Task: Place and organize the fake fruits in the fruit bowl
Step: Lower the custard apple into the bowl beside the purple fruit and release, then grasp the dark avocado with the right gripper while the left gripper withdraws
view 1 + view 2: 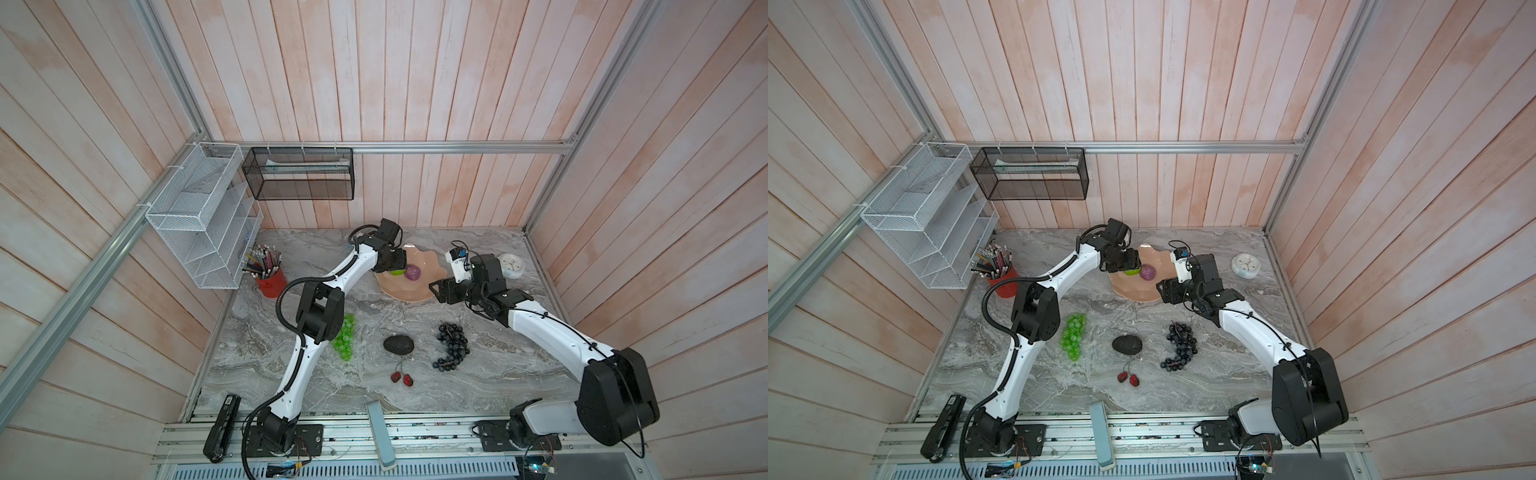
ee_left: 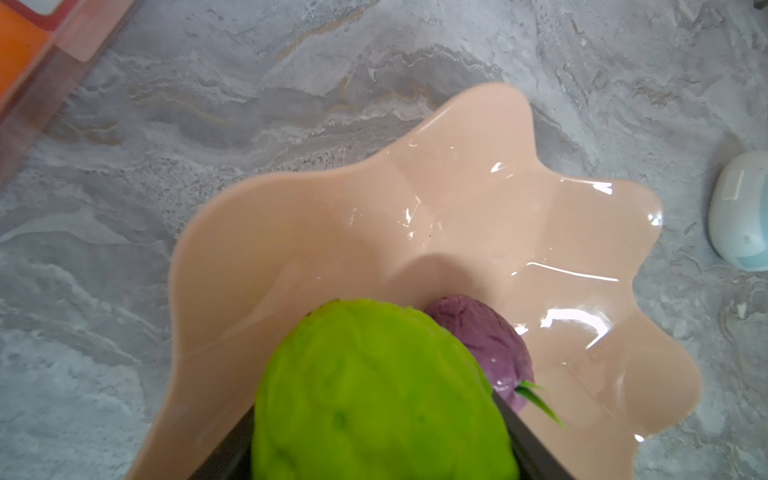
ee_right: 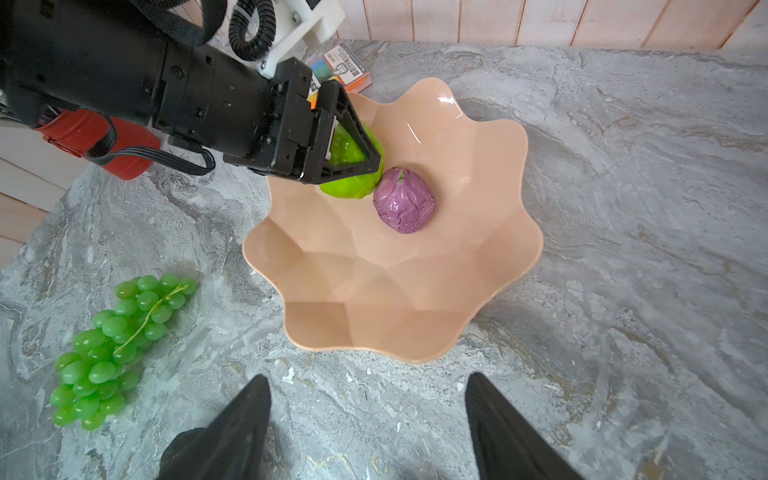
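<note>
1. Over the fruit bowl's (image 3: 374, 332) rim, on the side toward the red cup of pencils (image 1: 270, 278), the left gripper (image 3: 359, 151) was clamped on the bumpy lime-green ball (image 3: 349, 187). One jaw showed across the ball's top and the other was hidden behind it. The ball sat low inside the bowl; whether it rested on the bowl's floor could not be told.
2. The purple ball (image 3: 404, 205) lay free near the bowl's middle, just beside the lime-green ball and apparently touching it.
3. The right gripper (image 3: 370, 424) hovered off the bowl's rim, on the side toward the loose fruits, with its jaws apart and nothing between them.
4. Outside the bowl, four fruits lay on the desk (image 3: 623, 291): the green grape bunch (image 3: 116, 345), the dark avocado (image 1: 398, 345), the dark blue-black grape bunch (image 1: 452, 345) and, farthest from the bowl, the red cherry pair (image 1: 402, 378).
5. All the fruits looked like light, hollow plastic.
   - The balls and the avocado seemed stiff and fairly smooth, so they were best taken across the widest part.
   - The bunches would probably flop and were better pinched across the thick cluster than by the stem.
   - The cherries offered only small bodies or thin stems.
6. The glossy bowl held two fruits and had plenty of bare floor left, though its slick surface might let round pieces roll. The cup held only pencils.
</note>
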Controlling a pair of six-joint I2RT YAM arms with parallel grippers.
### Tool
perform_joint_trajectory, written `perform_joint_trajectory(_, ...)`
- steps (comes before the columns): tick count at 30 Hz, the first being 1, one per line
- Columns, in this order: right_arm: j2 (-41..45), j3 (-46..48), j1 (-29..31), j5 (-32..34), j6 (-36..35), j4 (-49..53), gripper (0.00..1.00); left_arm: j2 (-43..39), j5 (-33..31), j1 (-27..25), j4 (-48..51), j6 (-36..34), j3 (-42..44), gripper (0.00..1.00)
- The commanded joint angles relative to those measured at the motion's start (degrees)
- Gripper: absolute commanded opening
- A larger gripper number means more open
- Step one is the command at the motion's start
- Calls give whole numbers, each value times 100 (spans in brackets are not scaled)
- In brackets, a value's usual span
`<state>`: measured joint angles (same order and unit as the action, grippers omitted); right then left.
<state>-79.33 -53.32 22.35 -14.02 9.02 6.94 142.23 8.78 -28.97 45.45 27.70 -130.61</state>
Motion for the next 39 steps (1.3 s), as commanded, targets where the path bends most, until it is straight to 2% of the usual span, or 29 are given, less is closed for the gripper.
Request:
perform_joint_trajectory(1, -10, -31, -28, 13, 13, 97, 73, 170, 142, -10, -229, 111, 133, 54)
perform_joint_trajectory(5, -4, -21, -25, 37, -37, 220, 71, 197, 199, -30, -307, 124, 152, 60)
perform_joint_trajectory(9, 39, 67, -22, 97, -25, 227, 71, 166, 234, -61, -348, 91, 174, 69)
perform_joint_trajectory(16, 50, 62, -23, 104, 30, 211, 72, 77, 283, -100, -430, 60, 217, 77)
perform_joint_trajectory(28, 92, 68, -20, 88, 39, 198, 75, 15, 289, -48, -533, 59, 348, 82)
perform_joint_trajectory(33, 133, 60, -18, 102, 43, 220, 76, -60, 271, -47, -577, 33, 370, 87)
perform_joint_trajectory(39, 164, -72, -4, 106, 56, 317, 76, -575, 112, -47, -727, 8, 531, 87)
